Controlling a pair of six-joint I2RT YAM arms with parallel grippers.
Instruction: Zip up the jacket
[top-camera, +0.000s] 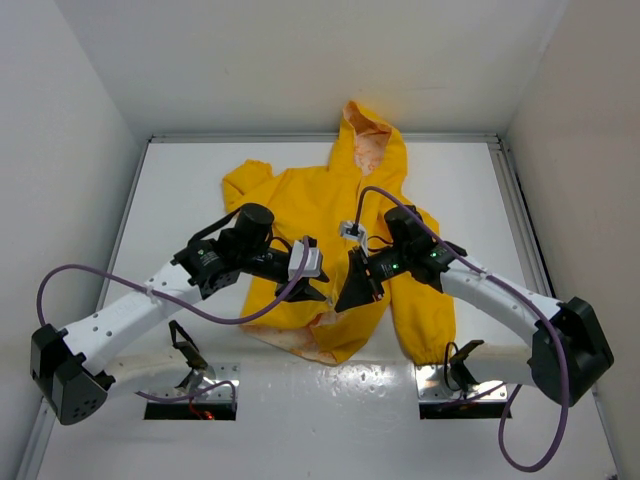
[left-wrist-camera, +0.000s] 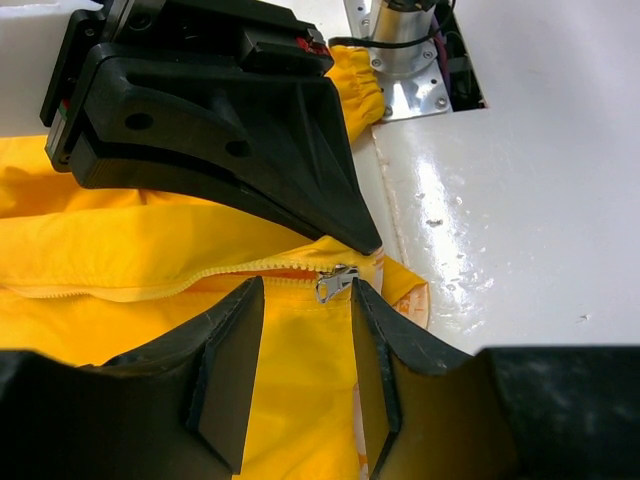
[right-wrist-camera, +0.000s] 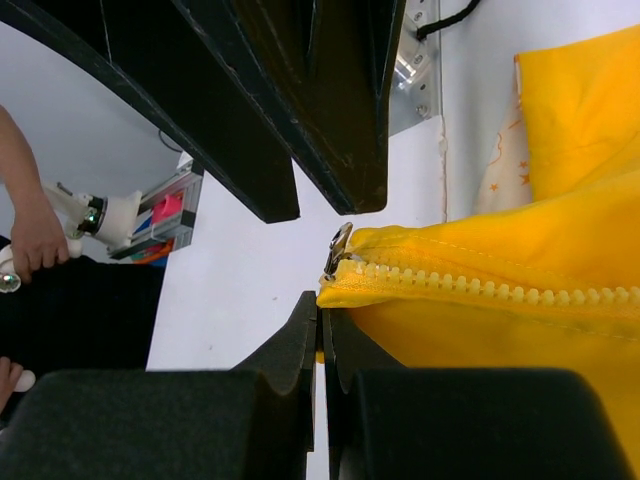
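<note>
Nearest to the arm bases, just below the zipper slider (left-wrist-camera: 335, 283), the hem of the jacket (top-camera: 300, 200) is pinched by the right gripper (right-wrist-camera: 321, 315). Its fingers are pressed together on the yellow fabric. Right at the slider the left gripper (left-wrist-camera: 305, 297) is held, opened to a moderate width, and nothing is gripped by it. The slider is seen in the gap by its fingertips. Beyond the slider the jacket is spread on the white table (top-camera: 180, 200), front side upward, and the hood (top-camera: 372, 140) is placed at the farthest point.
</note>
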